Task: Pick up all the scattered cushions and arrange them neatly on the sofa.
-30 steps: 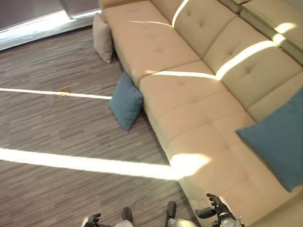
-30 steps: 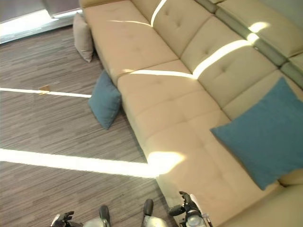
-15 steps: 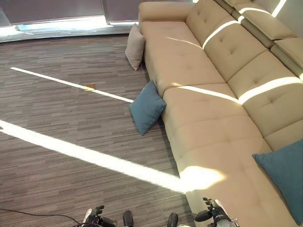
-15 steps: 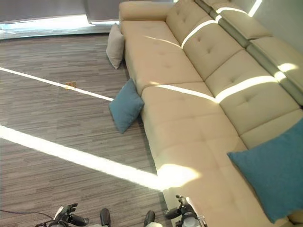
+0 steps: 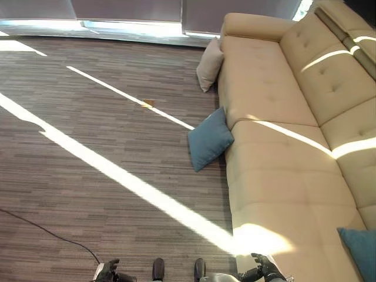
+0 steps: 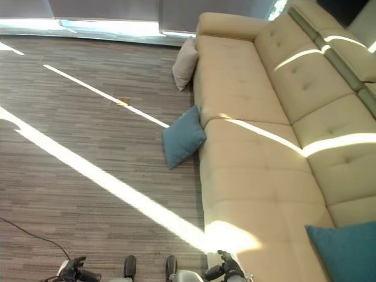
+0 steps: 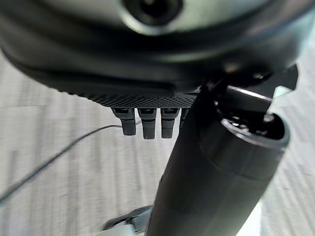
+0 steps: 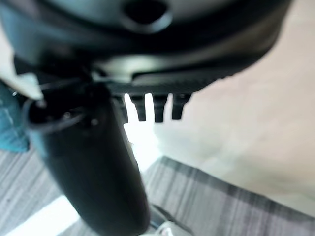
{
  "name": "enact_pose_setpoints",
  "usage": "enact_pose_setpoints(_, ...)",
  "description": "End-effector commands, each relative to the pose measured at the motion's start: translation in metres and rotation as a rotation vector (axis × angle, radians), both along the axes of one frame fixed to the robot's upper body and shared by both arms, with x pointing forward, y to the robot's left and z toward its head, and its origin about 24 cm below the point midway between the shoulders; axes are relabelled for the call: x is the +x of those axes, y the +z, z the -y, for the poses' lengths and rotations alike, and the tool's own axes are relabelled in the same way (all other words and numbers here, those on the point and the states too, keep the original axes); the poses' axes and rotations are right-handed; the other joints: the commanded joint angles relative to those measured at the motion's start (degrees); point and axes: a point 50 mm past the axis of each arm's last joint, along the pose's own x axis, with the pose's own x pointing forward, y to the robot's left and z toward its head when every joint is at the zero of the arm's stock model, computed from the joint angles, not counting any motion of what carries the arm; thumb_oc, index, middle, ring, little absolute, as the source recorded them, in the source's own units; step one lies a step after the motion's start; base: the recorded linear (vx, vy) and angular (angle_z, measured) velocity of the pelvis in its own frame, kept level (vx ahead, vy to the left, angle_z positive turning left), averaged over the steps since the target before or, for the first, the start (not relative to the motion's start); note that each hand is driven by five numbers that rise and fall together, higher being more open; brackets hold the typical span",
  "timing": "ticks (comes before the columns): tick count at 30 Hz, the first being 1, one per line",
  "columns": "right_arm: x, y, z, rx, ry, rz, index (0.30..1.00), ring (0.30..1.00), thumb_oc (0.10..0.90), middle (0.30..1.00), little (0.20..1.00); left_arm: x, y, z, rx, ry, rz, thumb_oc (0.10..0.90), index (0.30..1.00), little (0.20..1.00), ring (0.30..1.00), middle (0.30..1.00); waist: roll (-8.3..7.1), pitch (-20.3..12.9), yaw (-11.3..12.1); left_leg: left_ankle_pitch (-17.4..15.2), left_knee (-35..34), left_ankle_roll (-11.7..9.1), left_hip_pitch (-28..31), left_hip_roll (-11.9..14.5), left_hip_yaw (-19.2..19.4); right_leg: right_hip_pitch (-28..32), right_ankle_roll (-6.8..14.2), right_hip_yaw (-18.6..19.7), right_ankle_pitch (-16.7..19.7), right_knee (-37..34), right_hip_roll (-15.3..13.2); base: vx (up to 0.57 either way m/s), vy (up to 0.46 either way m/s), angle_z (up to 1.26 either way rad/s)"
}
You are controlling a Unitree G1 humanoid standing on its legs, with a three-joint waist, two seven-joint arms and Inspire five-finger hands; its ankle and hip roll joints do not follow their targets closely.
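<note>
Your view has swung round to the left over the last second: the whole scene has shifted, so that is the camera turning, not the cushions moving. The sofa point(image 5: 276, 176) now sits along the right side and much more of the wooden floor point(image 5: 88, 164) is in sight.

Two cushions are on the floor. The teal cushion point(image 5: 210, 138) leans against the sofa's front edge about midway along, and the beige cushion point(image 5: 210, 63) leans against the same front further off, near the armrest. A second teal cushion point(image 6: 346, 249) already lies on the seat at the near right end.

Your left hand point(image 6: 75, 270) hangs low beside you over the floor and your right hand point(image 5: 265, 269) hangs low by the sofa's near front edge. In their own wrist views both hands show relaxed, fairly straight fingers with nothing between them and the thumb, so both are empty.

I judge that the turn has brought the floor cushions into line for you, with the teal one the nearer and likely next pick. It is well apart from both hands, so you would need to walk forward before reaching
</note>
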Motion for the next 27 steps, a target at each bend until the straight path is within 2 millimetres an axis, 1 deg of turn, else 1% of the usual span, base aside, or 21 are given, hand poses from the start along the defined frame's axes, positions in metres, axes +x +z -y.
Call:
enact_pose_setpoints(1, 0.001, 0.004, 0.015, -0.055, -0.019, 0.019, 0.9, 0.9, 0.8, 0.9, 0.9, 0.014, 0.006, -0.006, 0.018, 0.004, 0.061, 0.8, 0.9, 0.9, 0.9, 0.9, -2.57, 0.3, -0.61, -12.19, 19.35, -1.8, -0.56, -5.36, 7.93, -1.86, 4.54, 2.99, 2.73, -3.83, -2.42, 0.08, -0.028, 0.82)
enact_pose_setpoints(2, 0.001, 0.004, 0.015, -0.06, -0.02, 0.012, 0.9, 0.9, 0.8, 0.9, 0.9, 0.012, 0.005, -0.005, 0.015, 0.016, 0.055, 0.8, 0.9, 0.9, 0.9, 0.9, -2.83, 0.67, -0.28, -11.46, 23.22, -1.84, -3.16, -2.75, 11.83, 0.11, 3.95, 1.83, 2.0, -4.8, -3.24, 0.11, -0.017, 0.61)
enact_pose_setpoints(3, 0.0, 0.004, 0.016, -0.063, -0.019, 0.006, 0.9, 0.9, 0.8, 0.9, 0.9, 0.01, 0.005, -0.005, 0.014, 0.017, 0.049, 0.8, 0.9, 0.9, 0.9, 0.9, -2.97, 0.6, -0.24, -11.69, 22.46, -1.31, -3.91, -1.39, 13.67, 0.78, 3.98, 1.33, 1.66, -5.04, -3.76, 0.19, -0.012, 0.35)
enact_pose_setpoints(4, 0.001, 0.005, 0.017, -0.065, -0.022, 0.009, 0.9, 0.9, 0.8, 0.9, 0.9, 0.007, 0.004, -0.006, 0.013, 0.022, 0.037, 0.8, 0.9, 0.9, 0.9, 0.9, -3.22, 0.24, -0.03, -12.49, 20.66, -0.49, -4.57, -0.33, 14.99, 1.46, 4.12, 1.05, 1.33, -5.46, -4.1, 0.21, 0.012, 0.17)
enact_pose_setpoints(5, 0.002, 0.005, 0.017, -0.065, -0.023, 0.014, 0.9, 0.9, 0.8, 0.9, 0.9, 0.003, 0.003, -0.007, 0.016, 0.027, 0.027, 0.8, 0.9, 0.9, 0.9, 0.9, -3.4, -0.22, 0.14, -12.99, 18.01, 0.07, -4.94, 0.24, 15.32, 1.85, 4.4, 1.08, 1.07, -5.84, -4.23, 0.25, 0.028, 0.27)
enact_pose_setpoints(6, 0.002, 0.005, 0.017, -0.066, -0.022, 0.015, 0.9, 0.9, 0.8, 0.9, 0.9, 0.0, 0.003, -0.008, 0.022, 0.026, 0.015, 0.8, 0.9, 0.9, 0.9, 0.9, -3.4, -0.63, 0.34, -12.19, 15.33, 0.19, -5.29, 0.71, 15.05, 2.3, 4.63, 1.17, 0.73, -6.26, -4.15, 0.27, 0.053, 0.36)
enact_pose_setpoints(8, 0.002, 0.006, 0.018, -0.071, -0.018, 0.019, 0.9, 0.9, 0.8, 0.9, 0.9, -0.004, 0.002, -0.009, 0.026, 0.033, 0.003, 0.8, 0.9, 0.9, 0.9, 0.9, -2.88, -1.18, 0.74, -7.55, 8.63, -0.77, -6.53, 2.09, 14.1, 3.55, 4.87, 1.48, -0.36, -7.14, -3.59, 0.31, 0.115, 0.1)
enact_pose_setpoints(9, 0.002, 0.006, 0.019, -0.078, -0.016, 0.02, 0.9, 0.9, 0.8, 0.9, 0.9, -0.004, 0.003, -0.01, 0.033, 0.037, 0.002, 0.8, 0.9, 0.9, 0.9, 0.9, -2.4, -1.18, 1.34, -3.18, 4.4, -2.01, -8.77, 3.48, 12.9, 4.99, 4.99, 1.72, -1.56, -7.75, -3.28, 0.36, 0.18, -0.1)
enact_pose_setpoints(10, 0.001, 0.006, 0.02, -0.083, -0.016, 0.018, 0.9, 0.9, 0.8, 0.9, 0.9, -0.004, 0.002, -0.01, 0.031, 0.036, 0.005, 0.8, 0.9, 0.9, 0.9, 0.9, -2.27, -1.13, 1.69, -2.22, 3.45, -2.33, -10.26, 3.82, 12.29, 5.8, 5.0, 2.08, -2.19, -7.84, -3.26, 0.36, 0.194, -0.12)
enact_pose_setpoints(11, 0.001, 0.006, 0.021, -0.089, -0.017, 0.016, 0.9, 0.9, 0.8, 0.9, 0.9, -0.003, 0.002, -0.009, 0.029, 0.037, 0.007, 0.8, 0.9, 0.9, 0.9, 0.9, -2.2, -0.97, 1.87, -1.43, 3.47, -2.63, -11.16, 3.95, 11.94, 6.65, 5.02, 2.35, -2.76, -7.79, -3.37, 0.3, 0.199, -0.31)
enact_pose_setpoints(13, -0.003, 0.004, 0.019, -0.087, -0.014, 0.002, 0.9, 0.9, 0.8, 0.9, 0.9, -0.009, 0.001, -0.008, 0.027, 0.036, -0.013, 0.8, 0.9, 0.9, 0.9, 0.9, -1.73, -1.64, 1.87, -1.5, 2.09, -2.42, -9.33, 3.88, 11.98, 7.36, 5.3, 2.85, -3.66, -6.79, -3.65, 0.32, 0.233, -0.49)
enact_pose_setpoints(14, -0.004, 0.004, 0.019, -0.089, -0.015, -0.002, 0.9, 0.9, 0.8, 0.9, 0.9, -0.009, 0.001, -0.008, 0.029, 0.027, -0.016, 0.8, 0.9, 0.9, 0.9, 0.9, -2.03, -1.74, 1.93, -2.07, 3.1, -2.05, -9.03, 3.15, 11.72, 7.8, 5.49, 3.45, -3.93, -5.88, -4.43, 0.2, 0.16, -0.43)
enact_pose_setpoints(16, -0.004, 0.004, 0.019, -0.087, -0.019, -0.006, 0.9, 0.9, 0.8, 0.9, 0.9, -0.007, 0.001, -0.007, 0.028, 0.017, -0.013, 0.8, 0.9, 0.9, 0.9, 0.9, -2.21, -1.86, 2.04, -2.53, 3.88, -1.61, -9.01, 2.58, 11.23, 7.76, 5.83, 4.04, -4.09, -4.59, -5.17, 0.23, 0.216, -0.27)
enact_pose_setpoints(18, -0.001, 0.003, 0.015, -0.071, -0.024, 0.0, 0.9, 0.9, 0.8, 0.9, 0.9, 0.003, 0.003, -0.007, 0.03, -0.008, 0.008, 0.8, 0.9, 0.9, 0.9, 0.9, -2.64, -2.46, 2.19, -4.35, 3.59, 0.3, -6.82, 0.91, 11.36, 5.45, 7.09, 5.48, -2.2, 2.66, -6.96, 0.33, 0.332, -0.26)
enact_pose_setpoints(20, 0.007, 0.005, 0.011, -0.058, -0.007, 0.017, 0.9, 0.9, 0.8, 0.9, 0.9, 0.011, 0.007, -0.012, 0.045, -0.012, 0.028, 0.8, 0.9, 0.9, 0.9, 0.9, -2.68, -1.5, 1.56, -5.12, 2.38, 2.08, -4.62, -0.03, 11.62, 0.27, 7.76, 7.09, 3.29, 12.82, -7.71, 0.15, 0.238, -0.14)
enact_pose_setpoints(21, 0.013, 0.007, 0.009, -0.058, 0.004, 0.035, 0.9, 0.9, 0.8, 0.9, 0.9, 0.017, 0.01, -0.015, 0.056, -0.015, 0.044, 0.8, 0.9, 0.9, 0.9, 0.9, -2.39, -0.87, 1.21, -5.38, 1.76, 2.63, -3.78, -0.02, 11.88, -1.99, 7.77, 7.38, 4.71, 16.44, -7.56, 0.14, 0.229, -0.1)
enact_pose_setpoints(22, 0.017, 0.008, 0.007, -0.056, 0.014, 0.05, 0.9, 0.9, 0.8, 0.9, 0.9, 0.02, 0.011, -0.017, 0.062, -0.018, 0.054, 0.8, 0.9, 0.9, 0.9, 0.9, -1.85, -0.42, 1.07, -5.66, 1.01, 2.98, -2.71, 0.06, 12.14, -3.96, 7.64, 6.87, 5.26, 19.23, -7.63, 0.18, 0.226, -0.12)
enact_pose_setpoints(23, 0.02, 0.009, 0.005, -0.053, 0.024, 0.06, 0.9, 0.9, 0.8, 0.9, 0.9, 0.022, 0.012, -0.018, 0.064, -0.016, 0.061, 0.8, 0.9, 0.9, 0.9, 0.9, -1.46, -0.26, 0.87, -5.97, 0.23, 3.12, -1.48, 0.05, 12.33, -5.64, 7.13, 6.16, 5.36, 20.28, -7.43, 0.24, 0.207, -0.13)
enact_pose_setpoints(24, 0.021, 0.009, 0.005, -0.055, 0.038, 0.061, 0.9, 0.9, 0.8, 0.9, 0.9, 0.022, 0.013, -0.018, 0.063, -0.016, 0.066, 0.8, 0.9, 0.9, 0.9, 0.9, -1.35, -0.13, 0.52, -6.27, -0.63, 3.23, -0.07, -0.27, 12.42, -6.72, 6.83, 5.38, 4.76, 19.51, -6.93, 0.29, 0.188, -0.18)
enact_pose_setpoints(26, 0.022, 0.01, 0.005, -0.056, 0.045, 0.064, 0.9, 0.9, 0.8, 0.9, 0.9, 0.026, 0.014, -0.018, 0.059, -0.027, 0.078, 0.8, 0.9, 0.9, 0.9, 0.9, -1.16, -0.29, -0.19, -6.96, -1.63, 3.04, 1.66, -1.12, 12.13, -8.65, 6.53, 4.35, 2.98, 15.6, -4.73, 0.25, 0.108, -0.14)
enact_pose_setpoints(27, 0.022, 0.01, 0.005, -0.056, 0.045, 0.064, 0.9, 0.9, 0.8, 0.9, 0.9, 0.026, 0.014, -0.018, 0.059, -0.027, 0.078, 0.8, 0.9, 0.9, 0.9, 0.9, -1.16, -0.14, -0.27, -7.0, -1.7, 3.02, 1.89, -1.13, 12.04, -8.44, 6.53, 4.26, 2.85, 15.64, -4.75, 0.31, 0.07, -0.15)
